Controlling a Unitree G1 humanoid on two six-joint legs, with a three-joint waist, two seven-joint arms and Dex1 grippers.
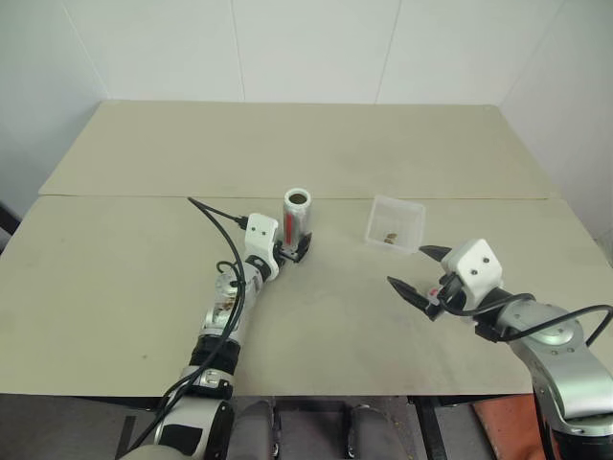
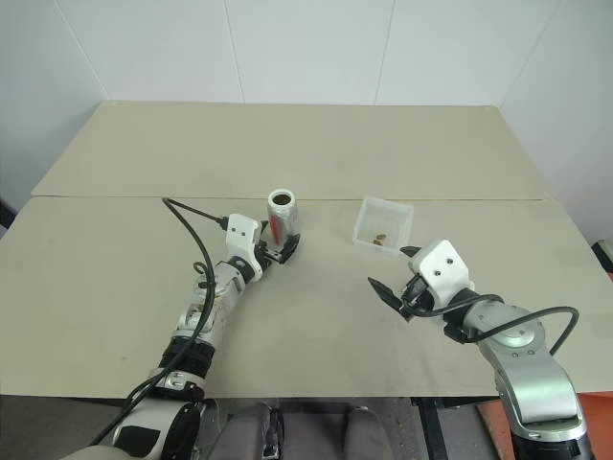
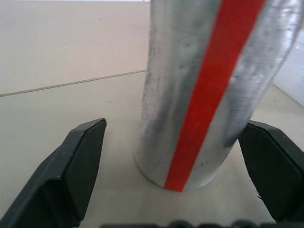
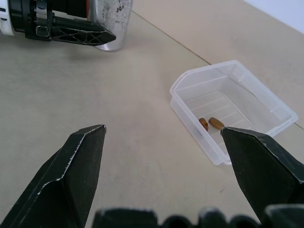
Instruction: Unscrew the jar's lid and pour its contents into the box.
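Standing upright on the beige tabletop (image 1: 115,259), the open-topped cylindrical jar (image 1: 297,217) with its red stripe sits between the left gripper (image 1: 292,251)'s spread jaws, a gap showing beside one finger. Right gripper (image 1: 419,271) hangs released, empty. Two brown oval contents (image 4: 211,123) lie in the clear ribbed plastic box (image 1: 408,218).

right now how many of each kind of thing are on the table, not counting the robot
jar: 1, upright, no lid on it
box: 1, clear plastic
brown bits in the box: 2
lid: 1
total: 5
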